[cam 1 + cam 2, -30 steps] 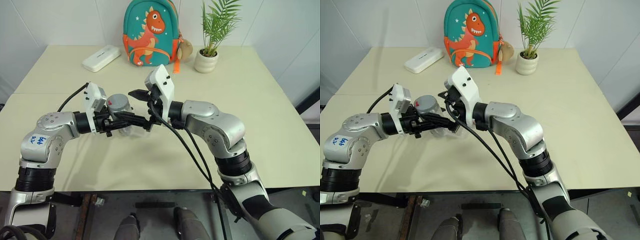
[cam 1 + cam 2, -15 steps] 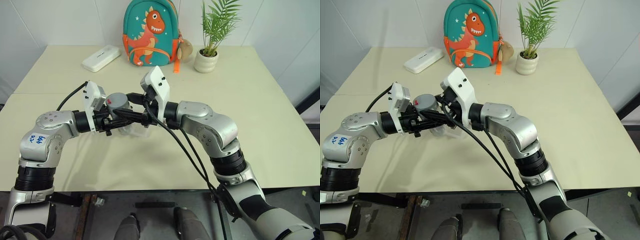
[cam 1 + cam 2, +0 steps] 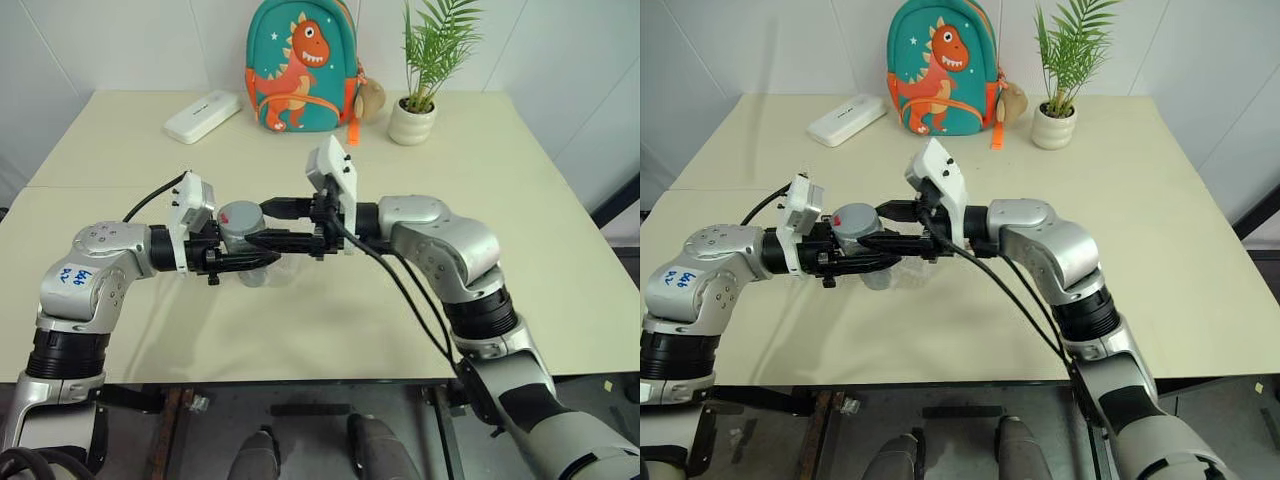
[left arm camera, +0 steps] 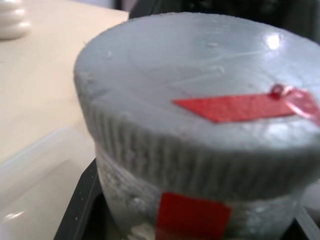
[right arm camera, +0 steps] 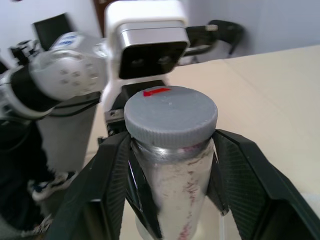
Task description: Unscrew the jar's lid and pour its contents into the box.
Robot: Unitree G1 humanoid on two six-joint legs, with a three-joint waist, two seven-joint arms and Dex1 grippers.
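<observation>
The jar [image 3: 240,226] sits upright in mid-air above the near half of the table [image 3: 520,200], pinched from both sides at once. The left gripper [image 3: 262,259] reaches in from nine o'clock and is closed around the jar's lower body; in the left wrist view its black fingers [image 4: 80,210] show pressed against the frosted wall just under the ribbed cap. The right gripper [image 3: 268,222] comes in from three o'clock, level, and is likewise closed on the jar, its two dark fingers [image 5: 117,170] bracketing the lid [image 5: 171,114]. The lid is on, a grey ribbed disc with a short red strip across its top, and another red patch [image 4: 192,216] lies on the jar's side beneath it. Beyond the jar, resting on the table, is the clear box [image 3: 262,271], of which the rim shows below the left fingers. Towards twelve o'clock, well apart from the grippers, a white oblong case [image 3: 203,116] lies at about eleven, a teal dinosaur backpack [image 3: 300,66] stands at the far edge, and a potted plant [image 3: 420,80] is at about one o'clock beside it.
</observation>
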